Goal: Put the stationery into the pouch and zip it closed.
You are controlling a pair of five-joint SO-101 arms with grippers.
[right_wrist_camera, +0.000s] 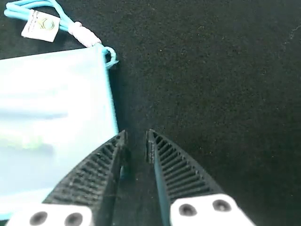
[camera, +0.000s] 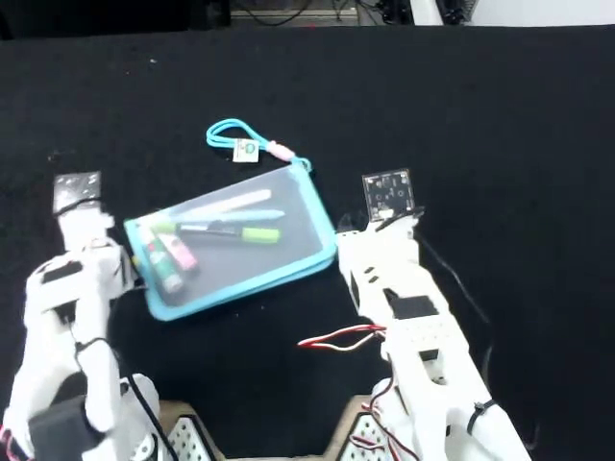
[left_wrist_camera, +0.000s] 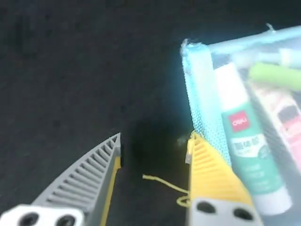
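Stationery (camera: 252,233) hazy inside translucent pouch (camera: 300,248)

Both arms are built of white plastic shells: the left arm (camera: 67,317) and the right arm (camera: 413,327). A dark servo block (camera: 415,307) sits between the right arm's segments. A thin loop of red and white wires (camera: 341,338) comes off its side, and a black cable tie (camera: 478,413) rings it lower down. The right wrist carries a small dark square circuit board (camera: 389,194), the left wrist a grey square plate (camera: 77,190).

The left claw (left_wrist_camera: 155,141) has one grey ribbed finger (left_wrist_camera: 89,174) edged in yellow and one yellow ribbed finger (left_wrist_camera: 209,174), on grey mounts (left_wrist_camera: 47,217) with screw holes. The right claw (right_wrist_camera: 137,136) has two black ribbed fingers (right_wrist_camera: 94,174) on white mounts (right_wrist_camera: 207,212), also with screw holes.
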